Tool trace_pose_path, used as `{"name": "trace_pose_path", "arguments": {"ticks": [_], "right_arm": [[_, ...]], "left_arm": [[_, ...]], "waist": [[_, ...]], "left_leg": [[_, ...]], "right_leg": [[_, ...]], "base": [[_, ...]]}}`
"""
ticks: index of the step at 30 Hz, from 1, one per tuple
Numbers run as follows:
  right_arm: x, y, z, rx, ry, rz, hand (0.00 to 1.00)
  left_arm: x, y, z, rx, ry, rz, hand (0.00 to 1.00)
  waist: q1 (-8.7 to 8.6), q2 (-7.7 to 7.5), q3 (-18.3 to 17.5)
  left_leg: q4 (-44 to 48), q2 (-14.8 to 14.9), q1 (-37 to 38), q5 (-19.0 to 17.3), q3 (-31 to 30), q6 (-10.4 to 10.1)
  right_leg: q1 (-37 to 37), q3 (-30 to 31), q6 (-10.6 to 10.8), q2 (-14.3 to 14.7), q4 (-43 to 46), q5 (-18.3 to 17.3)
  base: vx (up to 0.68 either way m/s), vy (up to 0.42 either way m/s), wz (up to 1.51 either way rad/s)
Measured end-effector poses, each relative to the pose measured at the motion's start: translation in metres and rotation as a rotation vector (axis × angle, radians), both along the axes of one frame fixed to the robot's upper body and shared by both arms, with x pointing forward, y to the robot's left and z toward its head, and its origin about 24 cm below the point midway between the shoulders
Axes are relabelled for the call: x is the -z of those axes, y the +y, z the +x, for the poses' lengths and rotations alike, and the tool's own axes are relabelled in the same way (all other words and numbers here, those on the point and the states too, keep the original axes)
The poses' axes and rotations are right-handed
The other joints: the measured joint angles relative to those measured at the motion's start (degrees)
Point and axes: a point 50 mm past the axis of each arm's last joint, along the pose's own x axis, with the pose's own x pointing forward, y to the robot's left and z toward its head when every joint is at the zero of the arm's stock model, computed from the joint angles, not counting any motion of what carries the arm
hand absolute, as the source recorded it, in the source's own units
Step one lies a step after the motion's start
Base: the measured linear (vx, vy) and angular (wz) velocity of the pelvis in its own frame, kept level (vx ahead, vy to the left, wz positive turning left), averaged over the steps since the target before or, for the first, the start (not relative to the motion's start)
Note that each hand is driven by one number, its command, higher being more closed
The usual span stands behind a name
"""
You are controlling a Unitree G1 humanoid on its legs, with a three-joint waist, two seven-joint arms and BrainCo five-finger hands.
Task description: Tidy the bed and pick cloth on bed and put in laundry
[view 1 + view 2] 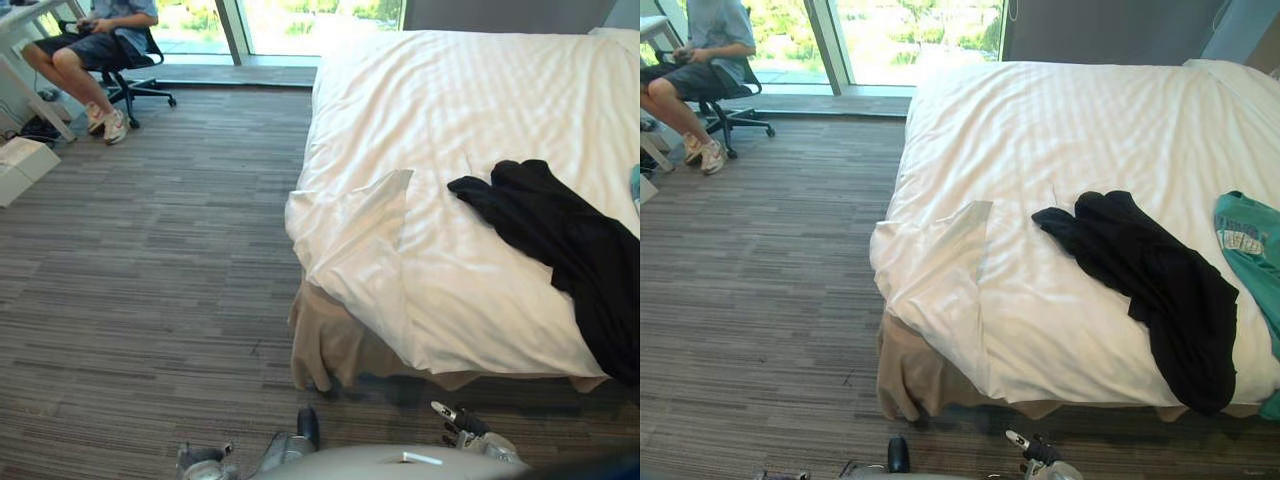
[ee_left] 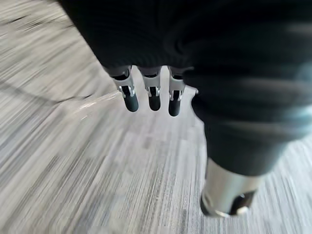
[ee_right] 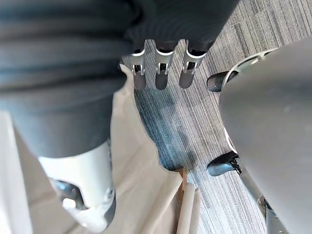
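Observation:
A black cloth lies crumpled on the white duvet toward the bed's near right side. A teal cloth lies at the bed's right edge. The duvet's near left corner is folded back, and the beige bed skirt shows below it. My left hand hangs low over the carpet with relaxed fingers and holds nothing. My right hand hangs beside the bed skirt, fingers straight, also holding nothing. Both hands are well below and short of the cloths.
Striped grey carpet covers the floor left of the bed. A person sits on an office chair at the back left by the window. A white box stands at the far left.

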Motion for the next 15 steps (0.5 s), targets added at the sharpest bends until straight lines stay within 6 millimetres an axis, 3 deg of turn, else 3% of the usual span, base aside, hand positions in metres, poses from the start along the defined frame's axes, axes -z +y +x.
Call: {"name": "trace_pose_path", "arguments": {"ticks": [2,4,6,7,9,12,15], "right_arm": [[-0.001,-0.001,0.001,-0.002,-0.008,0.008,0.0],[-0.002,-0.008,0.003,-0.006,-0.009,0.003,0.0],[-0.003,-0.011,0.004,-0.003,-0.007,0.002,0.0],[-0.005,-0.014,0.007,-0.002,-0.009,0.006,0.0],[-0.006,-0.019,0.007,0.004,-0.009,0.012,0.0],[-0.007,-0.023,0.005,0.027,-0.007,0.021,0.0],[-0.005,-0.017,0.002,0.046,0.01,0.047,0.0]], "left_arm": [[-0.008,0.009,0.013,-0.059,-0.114,0.031,0.0],[-0.041,0.031,0.06,-0.049,-0.366,0.161,0.0],[-0.062,0.044,0.081,-0.012,-0.472,0.251,0.0],[-0.092,0.057,0.104,0.051,-0.596,0.376,0.0],[-0.129,0.063,0.129,0.12,-0.743,0.508,0.0],[-0.177,0.05,0.159,0.239,-0.951,0.65,0.0],[-0.2,0.023,0.175,0.423,-1.051,0.709,0.0]], "waist": [[0.24,0.01,-0.1],[1.27,0.12,0.0],[1.34,0.1,0.0],[1.3,0.08,0.0],[1.33,0.11,0.0],[1.33,0.26,0.0],[1.28,0.13,0.1]], "left_leg": [[0.0,0.0,0.1,-0.2,-0.2,0.0],[0.0,-0.1,0.1,-0.2,-0.4,0.1],[0.0,-0.2,0.0,-0.3,-0.6,0.1],[0.0,-0.4,-0.1,-0.4,-0.9,0.2],[0.0,-0.9,0.1,-0.7,-0.9,0.3],[0.0,-1.6,0.3,-1.2,-0.8,0.6],[0.1,-1.4,1.4,-1.5,0.6,0.5]], "right_leg": [[0.2,-0.1,0.3,-0.2,-0.2,-0.2],[0.3,-0.2,0.4,-0.2,-0.4,-0.3],[0.4,-0.4,0.5,-0.3,-0.6,-0.3],[0.5,-0.7,0.6,-0.4,-0.7,-0.3],[0.9,-0.8,0.7,-0.8,-0.9,-0.3],[1.3,-0.7,0.8,-1.1,-0.9,-0.1],[1.6,0.6,0.4,-1.1,-0.1,0.2]], "base": [[-0.02,0.0,0.02],[-0.02,-0.009,0.03],[0.01,-0.011,0.06],[0.03,-0.015,0.07],[0.06,-0.008,0.05],[0.09,-0.014,0.03],[0.1,-0.013,-0.08]]}}
